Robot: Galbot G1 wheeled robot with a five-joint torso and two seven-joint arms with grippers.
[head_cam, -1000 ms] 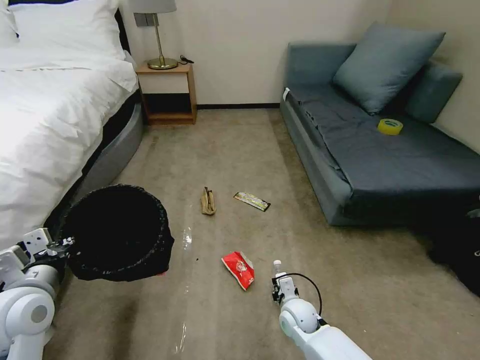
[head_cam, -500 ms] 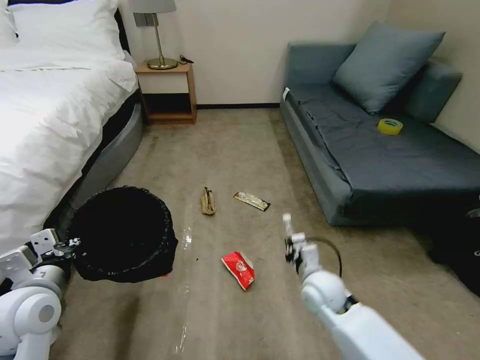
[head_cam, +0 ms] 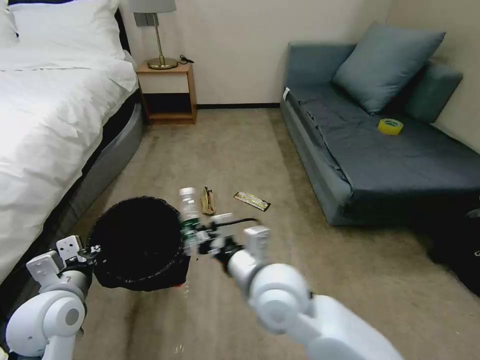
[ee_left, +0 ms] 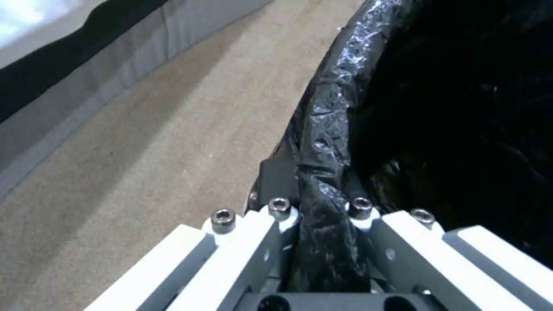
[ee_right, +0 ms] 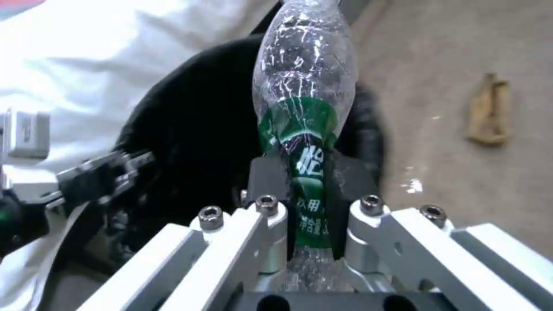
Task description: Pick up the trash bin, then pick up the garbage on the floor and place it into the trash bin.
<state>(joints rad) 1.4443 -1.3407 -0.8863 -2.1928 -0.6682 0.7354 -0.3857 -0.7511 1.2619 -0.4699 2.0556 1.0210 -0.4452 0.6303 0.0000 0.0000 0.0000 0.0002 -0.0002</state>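
Head view, lower middle: clear plastic bottle (head_cam: 189,216) with green label, clamped around its middle by the right gripper (head_cam: 196,243), cap end up, held at the right rim of the trash bin (head_cam: 140,243). Carried crosswise to the arm, likely so that letting go drops it straight into the black bag. Seen in the right wrist view, bottle (ee_right: 303,129) squeezed between dark pads (ee_right: 266,175), jaws closed narrowly onto the label, crinkled clear shoulder projecting beyond the fingertips over the bin's dark mouth (ee_right: 190,142).

Bin itself off the floor at lower left of the head view, hung from the left gripper (head_cam: 89,251) by its edge. In the left wrist view, left gripper (ee_left: 319,207) pinched shut on the bag-covered rim (ee_left: 328,142), one jaw outside the wall and one inside: a rim hold keeps the mouth open and facing up for the drop.

Farther out on the carpet, other garbage not yet collected: crumpled tan paper bag (head_cam: 207,200) just beyond the bottle, long dark-and-yellow wrapper (head_cam: 252,201) to its right. Yellow tape roll (head_cam: 390,126) on the blue sofa (head_cam: 400,165) at right, bed (head_cam: 45,125) at left.
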